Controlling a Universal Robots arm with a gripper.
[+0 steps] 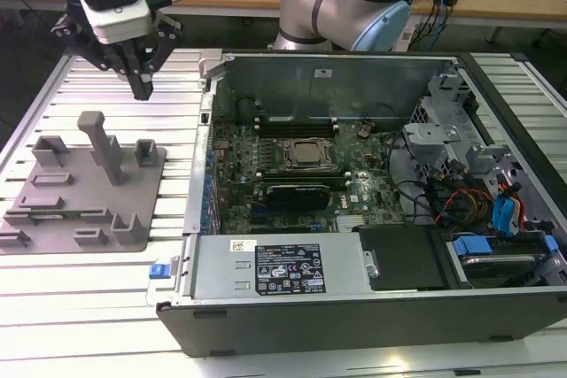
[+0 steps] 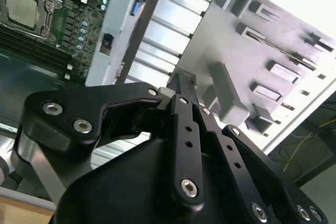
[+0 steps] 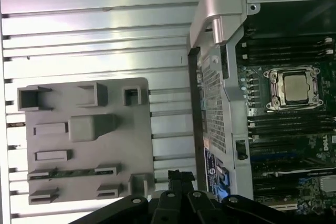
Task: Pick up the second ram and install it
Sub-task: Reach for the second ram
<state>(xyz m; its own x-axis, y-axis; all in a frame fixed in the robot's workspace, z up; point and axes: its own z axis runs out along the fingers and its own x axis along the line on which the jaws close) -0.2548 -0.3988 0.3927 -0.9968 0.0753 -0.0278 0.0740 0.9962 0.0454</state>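
Observation:
The second ram (image 3: pixel 71 172) is a thin green stick standing on edge in slots of the grey fixture plate (image 3: pixel 126 145). In the exterior view the ram (image 1: pixel 66 213) sits near the plate's front edge, on that view's left. My gripper (image 1: pixel 142 88) hangs above the slatted table between the fixture plate (image 1: pixel 53 192) and the computer case, well clear of the ram. Its black fingers (image 3: pixel 176 178) are pressed together with nothing between them, which the second wrist view confirms for the fingers (image 2: pixel 181 85). The motherboard (image 1: pixel 292 161) lies inside the open computer case, with memory slots (image 1: pixel 283 119) beside the processor socket (image 1: pixel 307 154).
A tall grey post (image 1: pixel 104 143) and several holder blocks rise from the fixture plate. The case wall (image 1: pixel 202 130) stands between the fixture and the motherboard. A silver-grey power supply (image 1: pixel 283 265), drive cages (image 1: pixel 443 130) and cables fill the case's front and the exterior view's right.

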